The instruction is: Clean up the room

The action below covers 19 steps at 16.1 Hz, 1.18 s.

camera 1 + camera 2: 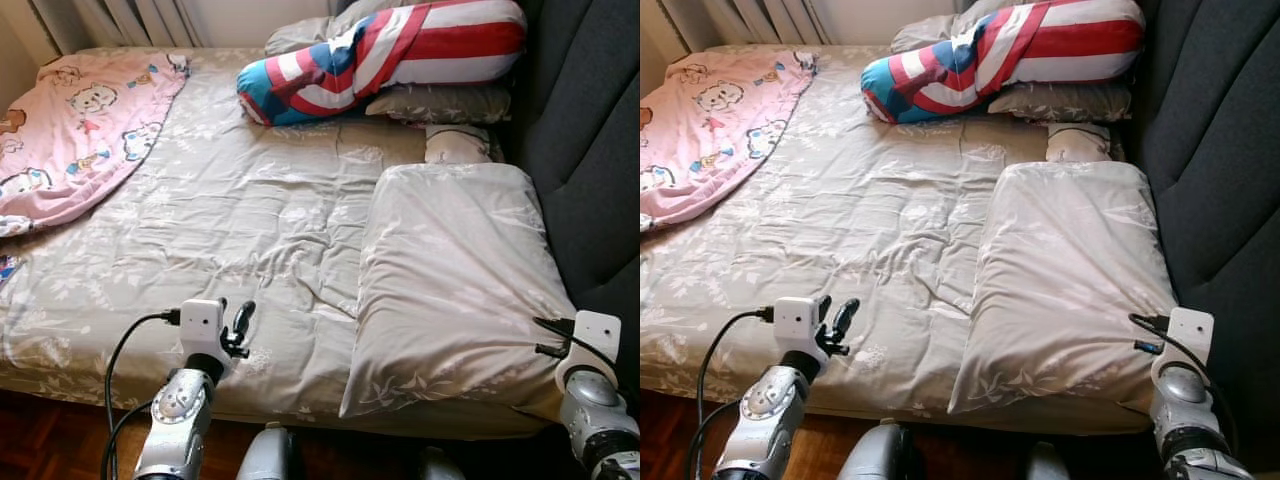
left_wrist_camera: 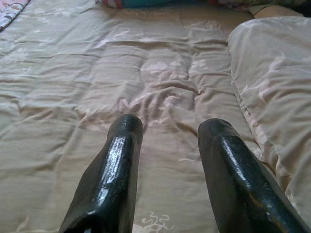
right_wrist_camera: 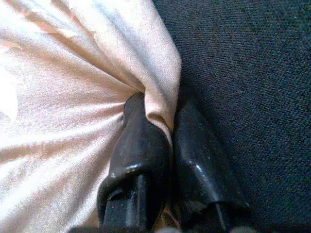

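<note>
- The right gripper (image 3: 165, 121) has its two fingers (image 3: 141, 150) pressed together on a fold of the beige pillow (image 1: 450, 290), pinching the cloth at the pillow's edge.
- That pinch sits right against the dark headboard (image 3: 243, 73); in the wrist view the cloth bunches between the black fingers with the headboard's weave just beside them.
- From the head camera, the right arm (image 1: 590, 390) reaches up at the bed's near right corner, its wrist touching the pillow's lower right edge.
- The pillow lies flat on the right side of the bed (image 1: 250, 220), its long side along the headboard, its near end hanging a little over the mattress edge.
- The left gripper (image 2: 167, 131) has its fingers (image 2: 112, 170) spread apart and holds nothing; it hovers low over the beige quilt (image 2: 146, 73) near the bed's front edge, well apart from the pillow.
- The left arm (image 1: 185, 400) rises from the floor side of the bed, a black cable (image 1: 125, 350) looping from its wrist.
- Farther up the bed, a striped bolster (image 1: 390, 50) in red, white and blue lies across the top, resting on a grey pillow (image 1: 440, 103).
- A small beige cushion (image 1: 457, 143) sits between the grey pillow and the held pillow.
- A pink blanket (image 1: 80, 120) with cartoon prints is spread over the far left corner of the bed.
- Dark wooden floor (image 1: 40, 440) shows below the bed's front edge.
</note>
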Tool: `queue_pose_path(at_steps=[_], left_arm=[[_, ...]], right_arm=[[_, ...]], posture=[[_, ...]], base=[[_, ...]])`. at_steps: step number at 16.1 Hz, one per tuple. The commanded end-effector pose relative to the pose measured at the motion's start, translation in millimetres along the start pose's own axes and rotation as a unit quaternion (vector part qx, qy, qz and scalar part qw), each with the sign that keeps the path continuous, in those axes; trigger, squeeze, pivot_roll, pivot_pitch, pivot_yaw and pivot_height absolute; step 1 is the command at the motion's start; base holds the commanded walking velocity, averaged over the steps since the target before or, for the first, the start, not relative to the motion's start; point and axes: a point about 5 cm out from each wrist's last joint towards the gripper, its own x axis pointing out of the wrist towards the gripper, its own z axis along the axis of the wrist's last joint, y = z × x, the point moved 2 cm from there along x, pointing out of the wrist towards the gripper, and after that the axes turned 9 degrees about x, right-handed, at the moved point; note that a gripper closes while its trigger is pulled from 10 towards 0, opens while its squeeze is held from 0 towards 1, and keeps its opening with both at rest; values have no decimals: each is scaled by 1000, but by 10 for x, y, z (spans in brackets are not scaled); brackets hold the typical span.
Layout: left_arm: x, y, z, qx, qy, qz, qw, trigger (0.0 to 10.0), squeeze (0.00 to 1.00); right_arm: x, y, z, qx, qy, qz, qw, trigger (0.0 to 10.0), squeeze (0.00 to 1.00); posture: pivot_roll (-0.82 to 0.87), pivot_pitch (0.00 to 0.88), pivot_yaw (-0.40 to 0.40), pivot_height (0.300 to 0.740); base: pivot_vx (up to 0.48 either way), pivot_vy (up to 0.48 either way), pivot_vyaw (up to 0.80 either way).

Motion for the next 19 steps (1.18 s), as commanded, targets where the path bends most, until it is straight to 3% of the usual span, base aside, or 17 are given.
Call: queue_pose_path(at_steps=[1, 2, 3, 4, 5, 6, 8, 9, 10, 11, 13, 14, 16, 19], left_arm=[[-30, 38, -70, 2, 12, 5, 1000, 10000, 0], [-34, 41, -76, 3, 13, 5, 1000, 10000, 0], [-37, 46, -83, 4, 13, 4, 1000, 10000, 0], [-36, 46, -84, 4, 13, 4, 1000, 10000, 0], [-33, 45, -87, 4, 13, 4, 1000, 10000, 0], [-31, 42, -89, 3, 13, 4, 1000, 10000, 0], [-30, 35, -90, 2, 13, 3, 1000, 10000, 0], [-33, 30, -94, 1, 13, 1, 1000, 10000, 0], [-34, 33, -97, 1, 13, 1, 1000, 10000, 0], [-36, 38, -102, 0, 13, 2, 1000, 10000, 0], [-40, 15, -116, -5, 16, 1, 1000, 10000, 0], [-40, -5, -120, -7, 16, 0, 1000, 10000, 0], [-37, -26, -128, -9, 16, -2, 1000, 10000, 0], [-9, -66, -183, -25, 27, 3, 999, 10000, 0]], right_arm=[[2, -4, 56, 4, -16, -9, 1000, 10000, 0], [-9, 73, 41, 4, -18, 5, 1000, 10000, 0], [-25, 169, 13, 6, -17, 23, 1000, 10000, 145], [-31, 210, 5, 5, -17, 32, 999, 10000, 918], [-37, 248, 14, 1, -21, 39, 999, 10000, 980], [-38, 256, 38, -4, -31, 38, 999, 10000, 925], [-39, 248, 103, -8, -52, 31, 998, 10000, 925], [-61, 324, 277, 3, -108, 50, 993, 10000, 847], [-88, 412, 345, 5, -132, 79, 988, 10000, 200], [-131, 545, 384, 4, -149, 120, 981, 10000, 0], [-300, 913, 390, 28, -177, 222, 958, 10000, 0], [-356, 993, 368, 46, -182, 241, 952, 10000, 0], [-413, 1054, 320, 61, -185, 257, 947, 10000, 0], [-450, 1101, 75, 55, -147, 267, 951, 10000, 0]], posture=[[-12, 116, 20, 670], [-11, 118, 21, 670], [-8, 120, 24, 670], [-8, 120, 24, 670], [-8, 120, 25, 670], [-7, 120, 25, 670], [-7, 121, 27, 670], [-8, 121, 27, 670], [-8, 121, 27, 670], [-10, 121, 27, 670], [-14, 122, 25, 670], [-16, 120, 24, 670], [-17, 117, 24, 670], [-25, 93, 17, 700]], base=[[0, 0, 0], [0, 0, 0], [0, 0, 0], [0, 0, 0], [0, 0, 0], [0, 0, 0], [0, 0, 0], [0, 0, 0], [0, 0, 0], [0, 0, 0], [0, 0, 0], [0, 0, 0], [0, 0, 0], [0, 0, 0]])
